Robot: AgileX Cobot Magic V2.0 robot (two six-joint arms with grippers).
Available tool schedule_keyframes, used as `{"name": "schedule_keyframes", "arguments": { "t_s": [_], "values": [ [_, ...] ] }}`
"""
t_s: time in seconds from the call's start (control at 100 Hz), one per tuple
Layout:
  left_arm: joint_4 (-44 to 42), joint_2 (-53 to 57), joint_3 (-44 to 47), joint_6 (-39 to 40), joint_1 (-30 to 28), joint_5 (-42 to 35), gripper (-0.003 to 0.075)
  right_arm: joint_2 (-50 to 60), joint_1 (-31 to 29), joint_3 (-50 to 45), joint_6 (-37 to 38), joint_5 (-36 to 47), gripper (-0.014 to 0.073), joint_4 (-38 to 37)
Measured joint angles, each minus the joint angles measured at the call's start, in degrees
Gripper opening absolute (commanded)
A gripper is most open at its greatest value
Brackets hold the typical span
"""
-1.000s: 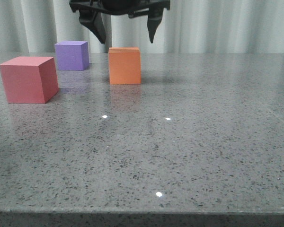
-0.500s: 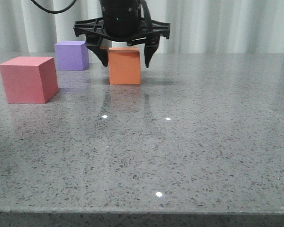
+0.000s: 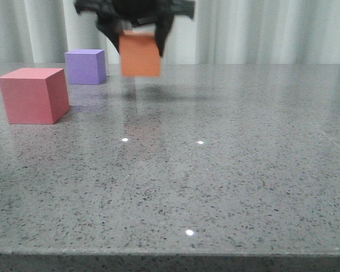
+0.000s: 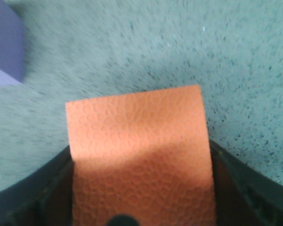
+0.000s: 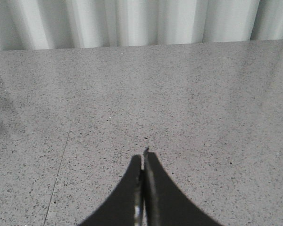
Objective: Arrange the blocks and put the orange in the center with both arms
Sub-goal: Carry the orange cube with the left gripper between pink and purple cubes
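Left end effector [image 3: 139,35] clenched on the orange cube [image 3: 140,54], cube lifted clear of the desk [image 3: 226,170], its shadow on the desk below. Wrist view: fingers [image 4: 236,188] flank both sides, grip looks square. Purple cube [image 3: 85,66] at about 9 o'clock from orange, red cube [image 3: 34,94] at about 8 o'clock, nearer us. Right end effector [image 5: 143,188] closed, empty, hovering over bare desk. Advice: keep it level, carry slow, lower between the two cubes without clipping purple; release only once seated flat.
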State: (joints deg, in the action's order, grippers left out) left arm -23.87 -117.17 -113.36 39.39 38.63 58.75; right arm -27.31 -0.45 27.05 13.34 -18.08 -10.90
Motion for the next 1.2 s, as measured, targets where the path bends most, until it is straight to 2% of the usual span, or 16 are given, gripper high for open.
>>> {"name": "schedule_keyframes", "arguments": {
  "t_s": [0.31, 0.58, 0.97, 1.2],
  "values": [
    [2.7, 8.2, 1.2, -8.3, -8.6, 2.6, 0.0337, 0.0, 0.0, 0.0, 0.0, 0.0, -0.0068, 0.0],
    [8.0, 9.5, 8.3, -14.4, -14.8, -2.3, 0.0336, 0.0, 0.0, 0.0, 0.0, 0.0, -0.0068, 0.0],
    [10.6, 9.5, 18.3, -15.9, -16.1, -12.9, 0.0336, 0.0, 0.0, 0.0, 0.0, 0.0, -0.0068, 0.0],
    [10.8, 9.0, 20.2, -15.9, -16.1, -14.6, 0.0336, 0.0, 0.0, 0.0, 0.0, 0.0, -0.0068, 0.0]
  ]
}}
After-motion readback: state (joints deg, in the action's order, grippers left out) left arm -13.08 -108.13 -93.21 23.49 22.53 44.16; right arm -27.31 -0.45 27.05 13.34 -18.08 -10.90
